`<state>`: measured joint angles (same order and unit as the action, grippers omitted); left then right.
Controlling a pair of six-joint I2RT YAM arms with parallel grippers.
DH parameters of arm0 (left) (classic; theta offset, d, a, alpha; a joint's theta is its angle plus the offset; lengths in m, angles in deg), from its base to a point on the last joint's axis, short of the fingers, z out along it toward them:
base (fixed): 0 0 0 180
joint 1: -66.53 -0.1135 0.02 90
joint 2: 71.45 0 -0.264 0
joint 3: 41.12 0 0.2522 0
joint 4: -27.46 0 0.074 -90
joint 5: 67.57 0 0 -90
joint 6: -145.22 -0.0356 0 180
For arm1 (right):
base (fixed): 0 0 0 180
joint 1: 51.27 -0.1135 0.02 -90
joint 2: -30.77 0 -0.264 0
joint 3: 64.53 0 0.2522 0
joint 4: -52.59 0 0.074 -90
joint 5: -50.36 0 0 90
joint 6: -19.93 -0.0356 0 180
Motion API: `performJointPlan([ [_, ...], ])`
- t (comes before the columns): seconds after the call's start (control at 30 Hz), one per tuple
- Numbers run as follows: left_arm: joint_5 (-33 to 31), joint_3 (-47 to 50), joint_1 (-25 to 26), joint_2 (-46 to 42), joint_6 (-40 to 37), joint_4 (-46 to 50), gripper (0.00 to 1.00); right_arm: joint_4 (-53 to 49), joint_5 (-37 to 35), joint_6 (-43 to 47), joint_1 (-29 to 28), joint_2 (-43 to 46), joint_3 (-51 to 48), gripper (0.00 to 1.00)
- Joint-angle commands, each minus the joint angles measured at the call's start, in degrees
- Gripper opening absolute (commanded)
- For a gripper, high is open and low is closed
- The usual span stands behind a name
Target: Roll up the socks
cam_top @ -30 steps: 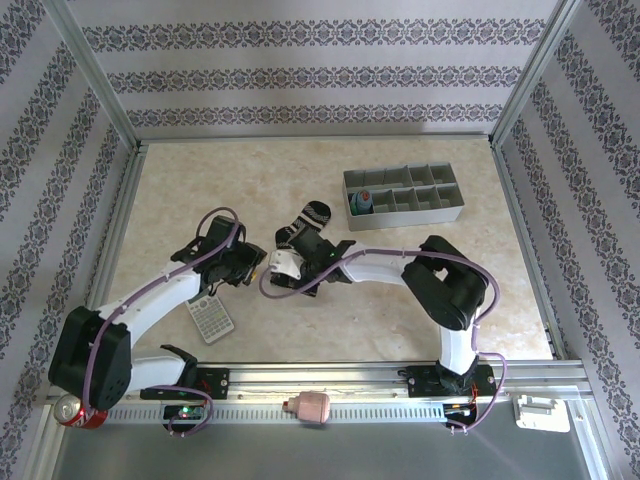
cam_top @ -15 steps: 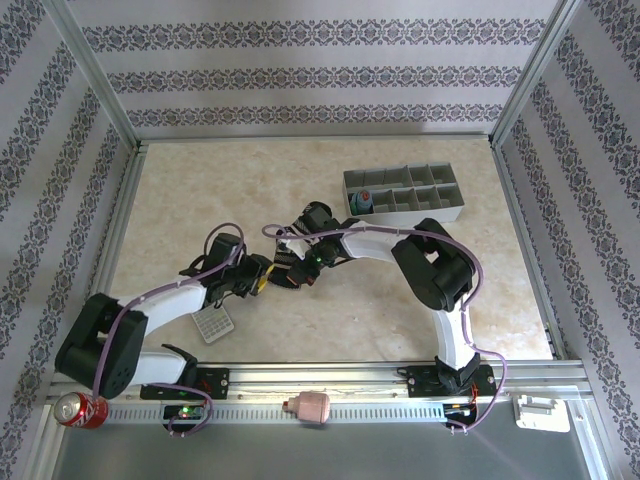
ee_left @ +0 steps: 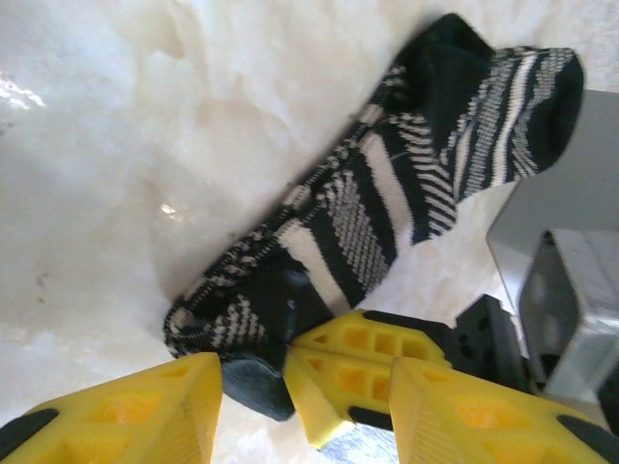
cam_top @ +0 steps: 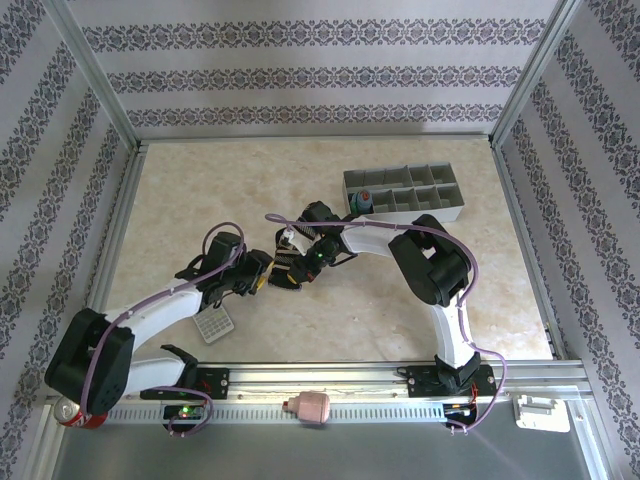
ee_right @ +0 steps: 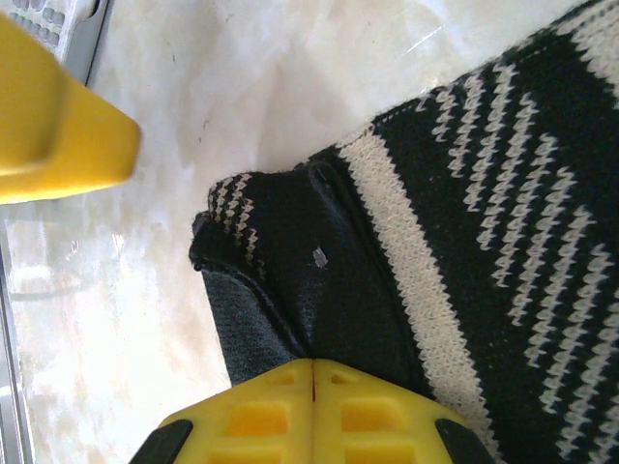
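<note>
The black-and-white striped sock (ee_left: 387,203) lies on the pale table, stretching away from my left wrist camera, and its dark near end (ee_left: 253,382) is folded over. My left gripper (ee_left: 290,401) is open, with that dark end lying just beyond its yellow fingers (ee_left: 116,416). My right gripper (ee_right: 311,365) is shut, its tips pressed against the same dark end (ee_right: 290,280). From above, both grippers (cam_top: 262,276) (cam_top: 300,262) meet at the sock (cam_top: 284,272) in the middle of the table. A blue and red bundle (cam_top: 362,203) sits in a tray compartment.
A grey compartment tray (cam_top: 440,212) stands at the back right. A grey calculator (cam_top: 212,325) lies beside the left arm and shows again as the calculator (ee_right: 44,17) in the right wrist view. Metal rails edge the table.
The right gripper has turned but stayed at about the same place on the sock. The left gripper has moved right to the sock's end and its jaws have widened.
</note>
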<state>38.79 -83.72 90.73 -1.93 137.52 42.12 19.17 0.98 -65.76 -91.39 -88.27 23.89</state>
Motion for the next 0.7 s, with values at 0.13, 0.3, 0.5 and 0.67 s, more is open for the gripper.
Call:
performJointPlan([
  [0.13, 0.69, 0.84, 2.87, 0.71, 2.68, 1.98, 0.47, -5.78, -2.34, -0.88, 0.17, -4.13, 0.01, 0.0],
  [0.3, -0.07, 1.33, 3.05, 3.19, 3.36, -1.48, 0.5, -6.62, -1.24, -1.24, 0.3, -4.96, 0.67, 0.0],
  [0.5, -0.33, -0.13, 3.06, 9.77, 3.94, -7.05, 0.5, -6.66, -0.68, -1.66, 0.56, -5.07, 0.49, 0.0],
  [0.67, -1.46, -1.72, 3.14, 13.37, 4.22, -6.58, 0.5, -6.57, -0.19, -1.78, 0.56, -5.04, 0.41, 0.0],
])
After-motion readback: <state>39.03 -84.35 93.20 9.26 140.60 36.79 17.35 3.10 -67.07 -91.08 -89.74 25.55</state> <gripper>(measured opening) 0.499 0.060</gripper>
